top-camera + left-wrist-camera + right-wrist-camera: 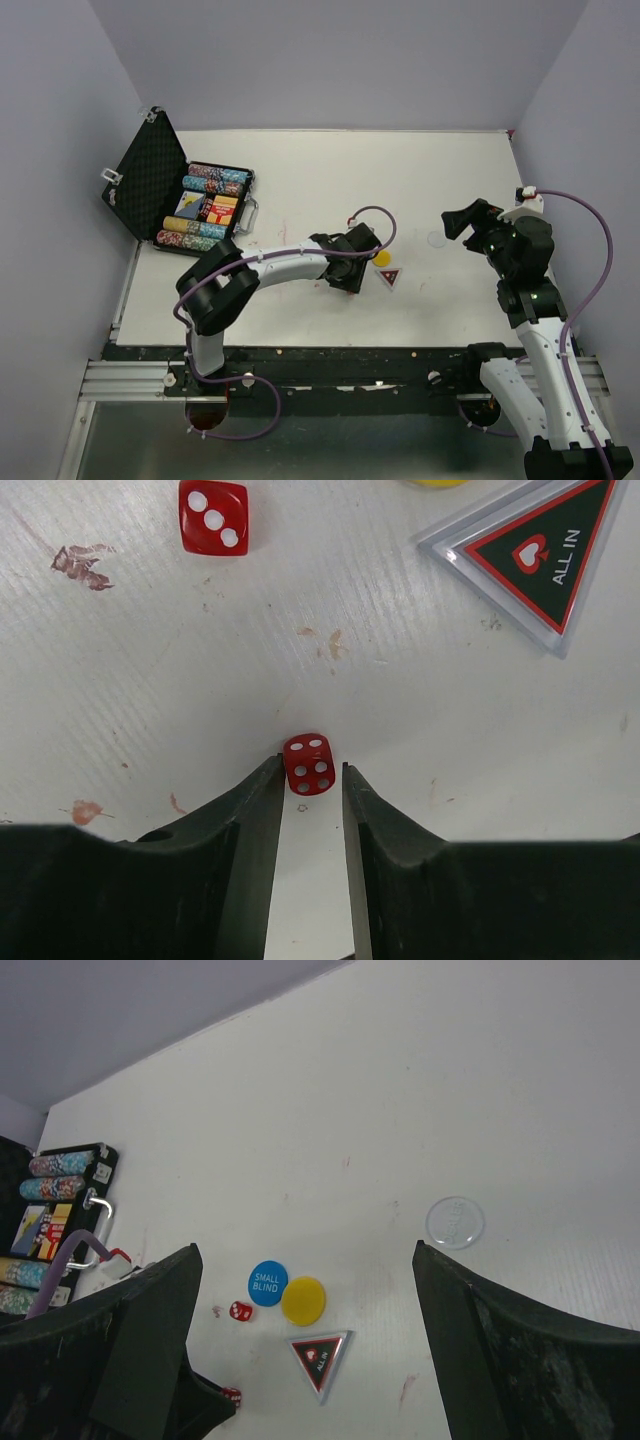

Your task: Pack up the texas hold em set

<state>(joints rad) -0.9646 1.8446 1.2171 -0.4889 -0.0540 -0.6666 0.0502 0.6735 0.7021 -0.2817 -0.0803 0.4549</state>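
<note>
While the open case [148, 185] with its chips sits well behind the left end effector [313, 765], that end effector is low over the desk [420, 710] with a red die [309, 764] at the mouth of its fingertips. Its jaws stand narrowly apart. A sliver of desk shows between the die and the right-hand finger, so I judge the die framed but not yet clamped.

The step in hand looks like gathering the loose pieces, this die first. The next move calls for a square, gentle close so the tiny cube does not squirt out, then a lift and a carry back to the case.

A second die [213, 516] lies ahead to the left, and the triangular token [540, 555] ahead to the right. The right end effector [303, 1250] is spread wide and holds nothing, with the clear disc [455, 1223] just ahead of its right-hand finger.
</note>
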